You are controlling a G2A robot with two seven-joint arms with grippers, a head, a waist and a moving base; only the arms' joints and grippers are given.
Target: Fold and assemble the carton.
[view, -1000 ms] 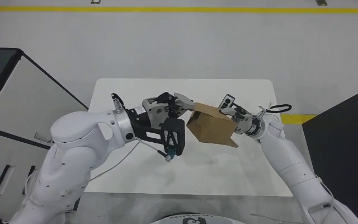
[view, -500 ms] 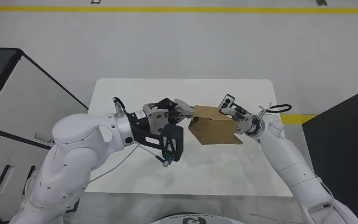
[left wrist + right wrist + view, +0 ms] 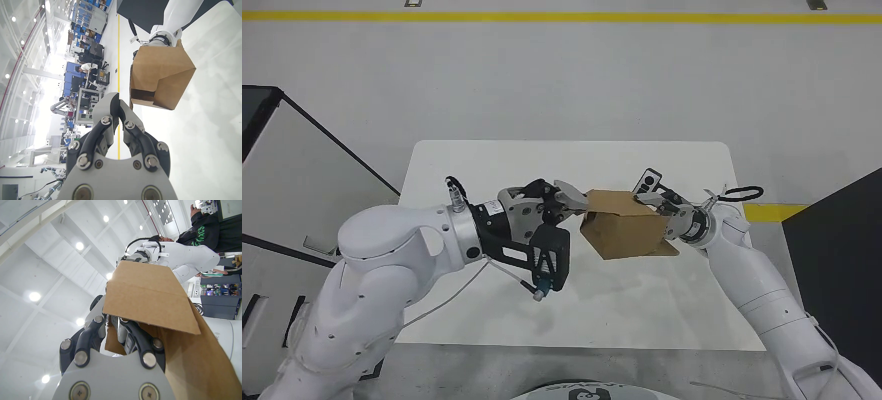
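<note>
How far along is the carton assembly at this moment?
Done: the brown cardboard carton is opened into a box shape. In hand: the right claw is shut on one end; the shut left claw sits at the opposite end. Left: that end's flaps show a dark gap, not closed.

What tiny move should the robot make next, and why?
Probably push the shut left hand forward against the near end of the carton. The right hand clamps a flap at the other end, steadying it, and the near end shows a dark gap between flaps not yet folded flat.
</note>
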